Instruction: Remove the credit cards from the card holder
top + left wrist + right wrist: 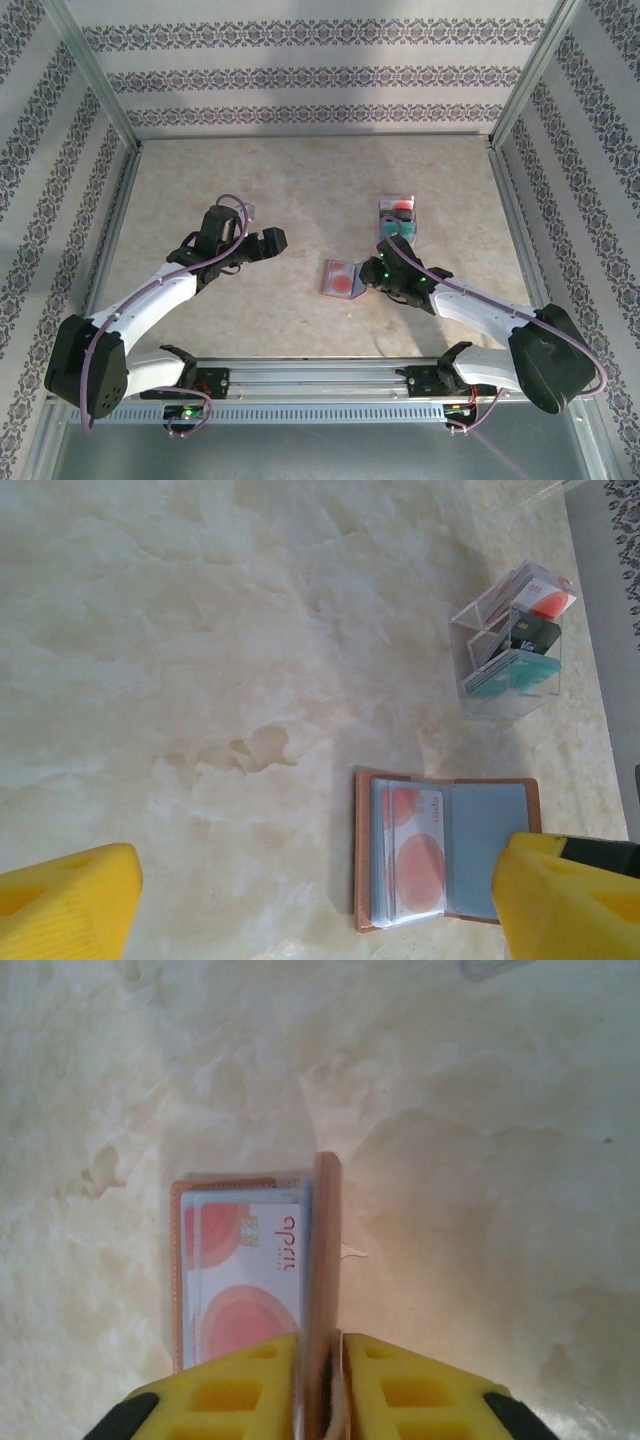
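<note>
We see right gripper (322,1360) jaws pinched tight on the upright wallet (326,1220) flap, a card (250,1260) pocketed just left of them; left gripper (315,905) jaws wide, empty, clear rack (510,702) with cards (515,672) ahead, rightward.

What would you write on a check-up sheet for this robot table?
Surface: marbled beige table, no spills seen.
Job's things: tan card holder open, a white-and-orange card in its pocket; orange card, dark card and teal card sit in a clear plastic stand.
Clutter: nothing seen.
Grippers: left end effector open, holding nothing; right end effector shut on the card holder's flap.
Cables: purple cable loops over the left arm, another runs along the right arm.
Surroundings: patterned walls, metal frame.
</note>
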`<state>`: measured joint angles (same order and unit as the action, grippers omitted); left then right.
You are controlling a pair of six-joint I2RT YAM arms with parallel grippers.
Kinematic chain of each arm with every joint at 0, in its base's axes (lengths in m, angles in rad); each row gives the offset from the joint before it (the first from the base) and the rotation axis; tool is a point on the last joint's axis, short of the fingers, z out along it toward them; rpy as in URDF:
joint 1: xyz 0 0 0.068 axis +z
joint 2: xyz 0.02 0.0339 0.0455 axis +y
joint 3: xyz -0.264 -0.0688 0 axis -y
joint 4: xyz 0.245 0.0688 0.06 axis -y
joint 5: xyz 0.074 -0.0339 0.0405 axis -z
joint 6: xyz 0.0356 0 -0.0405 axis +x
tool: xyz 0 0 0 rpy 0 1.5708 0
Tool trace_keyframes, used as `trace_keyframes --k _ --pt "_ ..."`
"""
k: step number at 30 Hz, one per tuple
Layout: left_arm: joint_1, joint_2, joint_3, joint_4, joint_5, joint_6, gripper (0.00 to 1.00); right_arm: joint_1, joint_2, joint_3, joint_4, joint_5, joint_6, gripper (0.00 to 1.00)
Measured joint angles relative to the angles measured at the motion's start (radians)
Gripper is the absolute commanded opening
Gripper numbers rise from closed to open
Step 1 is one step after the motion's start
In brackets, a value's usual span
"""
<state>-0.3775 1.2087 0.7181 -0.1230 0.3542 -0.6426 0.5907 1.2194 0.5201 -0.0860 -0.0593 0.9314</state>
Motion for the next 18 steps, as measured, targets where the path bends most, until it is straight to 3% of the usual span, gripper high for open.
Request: trace_keyframes --k 4,10,13,18 --pt "0.000 0.000 -0.002 0.000 0.000 0.000 0.90 0.000 0.048 -0.002 0.075 -0.059 -0.019 0.04" --pt "0.000 0.000 -0.002 0.003 0.001 0.000 0.90 0.006 0.132 0.020 0.165 -0.140 -0.022 0.08" --pt "0.000 0.000 -0.004 0.003 0.001 0.000 0.89 0.014 0.166 0.040 0.189 -0.154 -0.021 0.16" --pt "-0.026 0.000 -0.004 0.000 -0.024 0.007 0.85 0.016 0.182 0.043 0.179 -0.146 -0.019 0.42"
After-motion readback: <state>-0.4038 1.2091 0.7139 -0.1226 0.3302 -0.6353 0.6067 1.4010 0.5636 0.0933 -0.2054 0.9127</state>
